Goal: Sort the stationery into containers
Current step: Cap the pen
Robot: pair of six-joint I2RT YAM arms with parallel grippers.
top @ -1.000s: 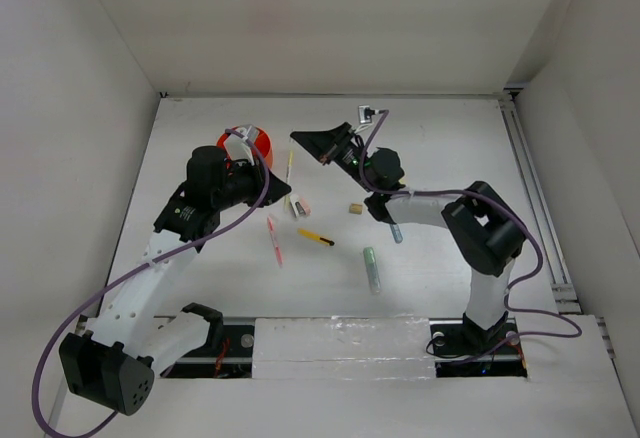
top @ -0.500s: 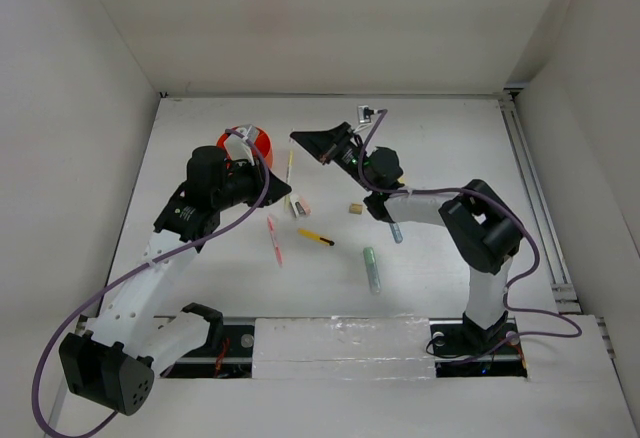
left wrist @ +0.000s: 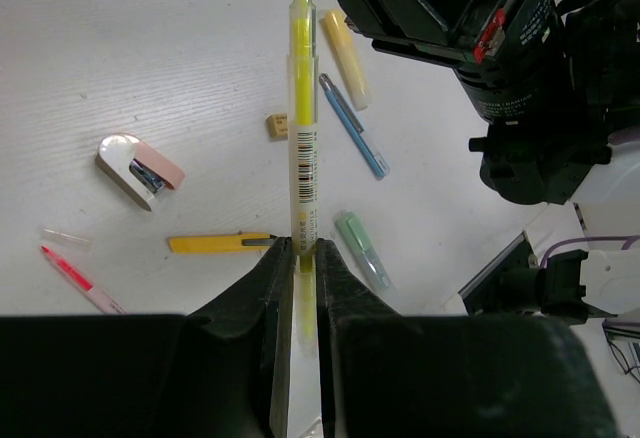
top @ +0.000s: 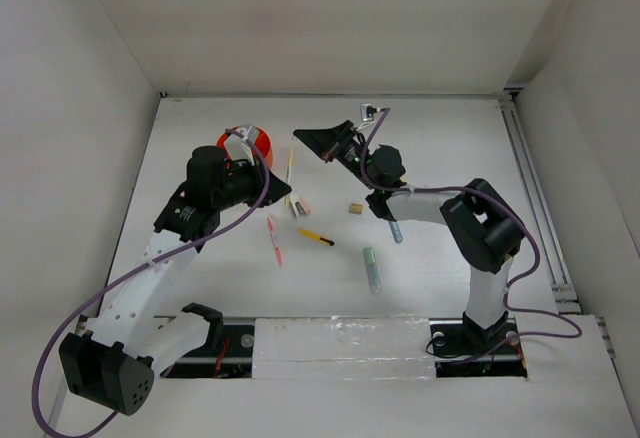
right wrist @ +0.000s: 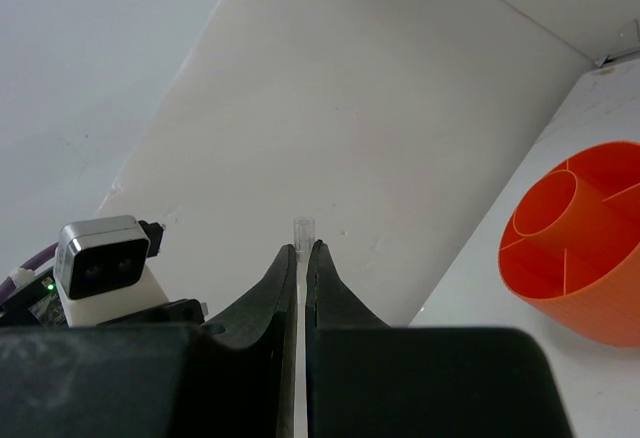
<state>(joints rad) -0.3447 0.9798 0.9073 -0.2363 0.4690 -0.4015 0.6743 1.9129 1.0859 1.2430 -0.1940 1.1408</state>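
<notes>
left gripper (left wrist: 303,258) is clamping the lower end of a yellow highlighter (left wrist: 303,128), which is pointing straight out from the jaws above the table (left wrist: 120,38). right gripper (right wrist: 302,258) is pressing its jaws together on a slim clear piece (right wrist: 302,226) with a tube-like end; what it belongs to cannot be told. the orange cup (right wrist: 570,268) is sitting upright at the far left of the table, partly hidden behind the left wrist in the top view, with its dividers and round centre well showing. 7 items are lying loose between the 2 arms: pink pen (top: 274,240), yellow-black pen (top: 316,237), pale green marker (top: 372,269), grey-blue pen (top: 396,230), pale yellow marker (left wrist: 345,46), tan eraser (top: 355,208) and a small white-and-pink item (left wrist: 140,166).
</notes>
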